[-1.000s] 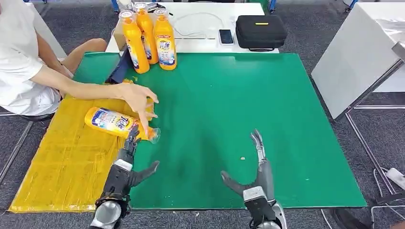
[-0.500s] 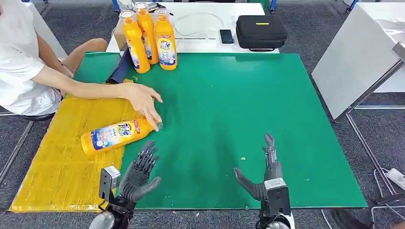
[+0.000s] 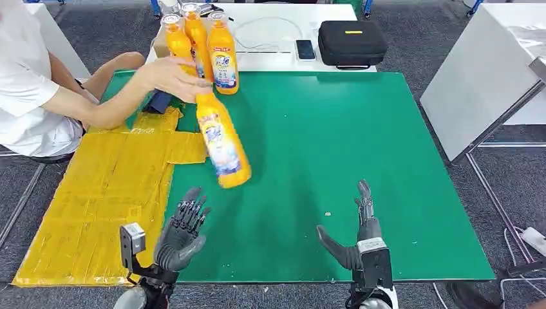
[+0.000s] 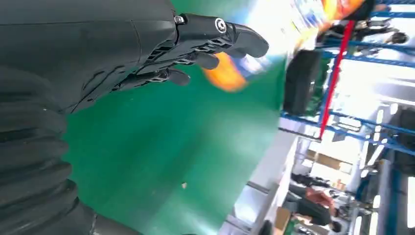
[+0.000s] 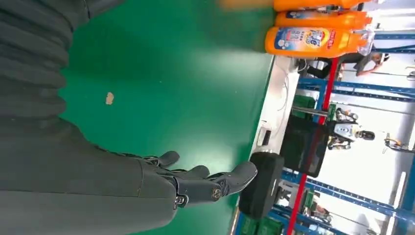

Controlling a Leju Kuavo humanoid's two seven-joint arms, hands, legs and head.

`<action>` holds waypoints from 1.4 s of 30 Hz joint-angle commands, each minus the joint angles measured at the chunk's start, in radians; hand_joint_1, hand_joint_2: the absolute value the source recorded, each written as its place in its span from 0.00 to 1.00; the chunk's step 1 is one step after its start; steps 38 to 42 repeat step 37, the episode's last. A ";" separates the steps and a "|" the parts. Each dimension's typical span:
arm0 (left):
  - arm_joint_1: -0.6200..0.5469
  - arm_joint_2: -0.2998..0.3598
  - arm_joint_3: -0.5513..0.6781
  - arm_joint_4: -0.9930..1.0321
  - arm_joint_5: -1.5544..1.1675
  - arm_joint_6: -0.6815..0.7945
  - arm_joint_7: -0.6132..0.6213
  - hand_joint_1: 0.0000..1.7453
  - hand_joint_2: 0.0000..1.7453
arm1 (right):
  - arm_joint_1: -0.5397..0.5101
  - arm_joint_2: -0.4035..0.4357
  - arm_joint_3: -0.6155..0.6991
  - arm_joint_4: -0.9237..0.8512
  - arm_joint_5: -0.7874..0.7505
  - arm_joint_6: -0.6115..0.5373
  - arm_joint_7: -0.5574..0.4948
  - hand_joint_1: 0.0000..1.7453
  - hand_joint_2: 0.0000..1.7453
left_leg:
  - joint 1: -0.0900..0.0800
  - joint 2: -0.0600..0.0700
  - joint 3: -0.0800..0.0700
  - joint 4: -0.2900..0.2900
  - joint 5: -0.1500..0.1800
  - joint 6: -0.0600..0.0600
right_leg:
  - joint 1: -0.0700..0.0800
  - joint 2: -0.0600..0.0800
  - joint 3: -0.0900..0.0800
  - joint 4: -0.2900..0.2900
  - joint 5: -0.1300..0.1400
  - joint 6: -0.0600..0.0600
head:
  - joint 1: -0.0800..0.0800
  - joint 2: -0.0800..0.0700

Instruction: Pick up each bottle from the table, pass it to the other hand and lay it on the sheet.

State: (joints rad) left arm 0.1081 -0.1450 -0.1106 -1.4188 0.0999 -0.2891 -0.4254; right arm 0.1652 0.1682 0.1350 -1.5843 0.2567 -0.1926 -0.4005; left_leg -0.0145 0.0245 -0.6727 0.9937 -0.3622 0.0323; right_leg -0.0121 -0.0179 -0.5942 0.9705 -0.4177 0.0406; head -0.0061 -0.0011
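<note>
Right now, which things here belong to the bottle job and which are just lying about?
Job: orange bottle in the person's hand; three standing bottles; yellow sheet; left hand; right hand.
Lying about: black case; phone; white cable.

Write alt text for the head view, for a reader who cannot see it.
A seated person's hand carries an orange bottle by its neck above a green table, near three more upright bottles at the far edge. The robot's left hand and right hand hover empty at the near edge, fingers apart, beside a yellow sheet.
</note>
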 commanded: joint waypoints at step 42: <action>-0.012 -0.011 -0.066 -0.073 -0.400 0.399 -0.070 0.00 1.00 | -0.006 -0.014 0.084 0.020 0.074 -0.033 0.017 0.00 1.00 | 0.002 -0.002 0.007 0.000 -0.004 -0.004 | 0.001 0.000 -0.002 -0.001 -0.004 -0.003 | 0.000 0.000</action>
